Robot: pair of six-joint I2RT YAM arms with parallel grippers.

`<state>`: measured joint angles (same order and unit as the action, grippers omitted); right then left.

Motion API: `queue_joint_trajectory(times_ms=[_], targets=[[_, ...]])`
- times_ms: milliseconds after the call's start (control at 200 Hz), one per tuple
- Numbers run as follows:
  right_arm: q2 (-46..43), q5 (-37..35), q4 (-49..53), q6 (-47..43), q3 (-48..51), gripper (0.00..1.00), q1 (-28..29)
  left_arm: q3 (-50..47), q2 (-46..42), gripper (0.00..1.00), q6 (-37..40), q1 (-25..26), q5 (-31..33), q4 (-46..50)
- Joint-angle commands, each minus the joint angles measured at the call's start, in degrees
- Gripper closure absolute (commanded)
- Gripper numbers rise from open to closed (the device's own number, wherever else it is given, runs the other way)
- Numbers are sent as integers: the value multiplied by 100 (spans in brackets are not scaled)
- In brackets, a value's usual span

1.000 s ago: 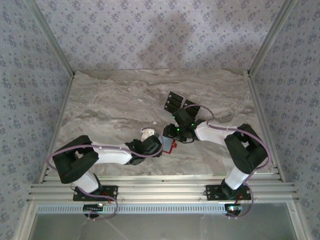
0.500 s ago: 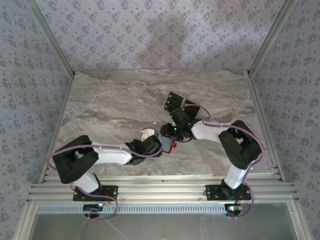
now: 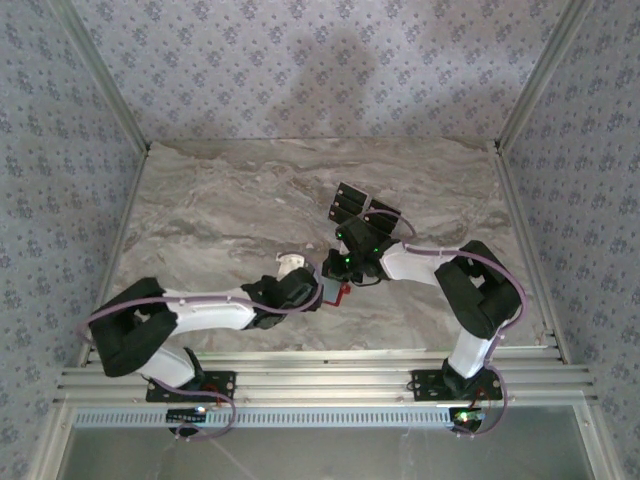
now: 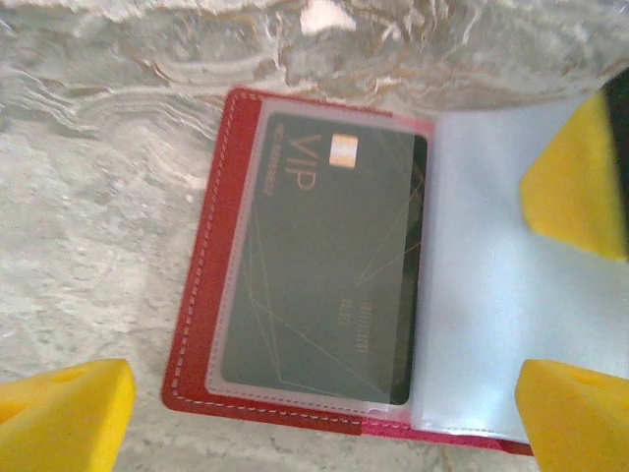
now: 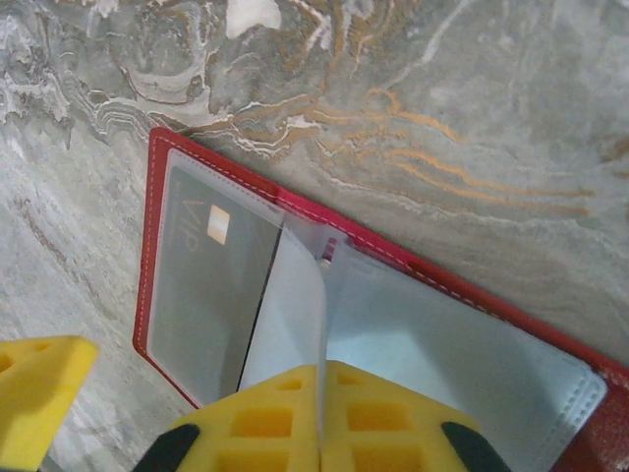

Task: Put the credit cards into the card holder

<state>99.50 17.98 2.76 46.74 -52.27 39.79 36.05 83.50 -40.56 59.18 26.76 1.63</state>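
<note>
Nearest the bases, the left gripper (image 3: 315, 290) hangs low over the wallet (image 4: 197, 295) with its jaws spread wide and nothing between them. Its yellow fingers (image 4: 59, 418) straddle the wallet without touching it.

The wallet lies open and flat on the marble table (image 3: 220, 210), just in front of the two wrists. One black card (image 4: 324, 265) already sits inside the pocket on its left half.

Just beyond, the right gripper (image 5: 321, 413) is closed tight on the edge of a clear sleeve (image 5: 295, 305) that stands up from the fold. That looks like the step in hand: parting a sleeve so that a pocket mouth shows.

To do it well, the pinch should stay near the sleeve's free edge and lift only enough to gape the pocket. A harder pull would likely drag the light wallet across the slick stone or tip it shut. The free left gripper could press on the red cover to anchor it.

Farther back, well apart from the wallet, the loose cards (image 3: 350, 205) wait in a small dark cluster.
</note>
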Motion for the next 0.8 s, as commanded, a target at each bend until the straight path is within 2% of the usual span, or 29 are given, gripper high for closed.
queue_joint_trajectory(times_ms=[0, 130, 240, 335, 500, 560, 605, 725, 795], targets=[[134, 240, 276, -297, -136, 99, -6, 135, -499, 0, -12, -107, 298, 549], [258, 661, 874, -1018, -401, 100, -63, 174, -983, 0, -25, -205, 466, 947], [380, 997, 1618, -2001, -694, 100, -130, 176, -1249, 0, -22, -231, 537, 1136], [425, 1071, 2243, -2635, -916, 100, -288, 142, -1319, 0, -53, -233, 515, 1195], [279, 1134, 2298, -2705, -885, 100, -695, 60, -1217, 0, -121, -231, 395, 1112], [216, 1309, 2097, -2529, -799, 82, -737, 24, -1156, 0, -136, -231, 361, 1053], [193, 1382, 1959, -2398, -740, 72, -723, 7, -1111, 0, -150, -232, 345, 1013], [113, 1454, 1740, -2146, -623, 64, -630, -12, -979, 0, -145, -232, 294, 920], [31, 1394, 1676, -2039, -560, 63, -571, -13, -901, 0, -124, -236, 231, 846]])
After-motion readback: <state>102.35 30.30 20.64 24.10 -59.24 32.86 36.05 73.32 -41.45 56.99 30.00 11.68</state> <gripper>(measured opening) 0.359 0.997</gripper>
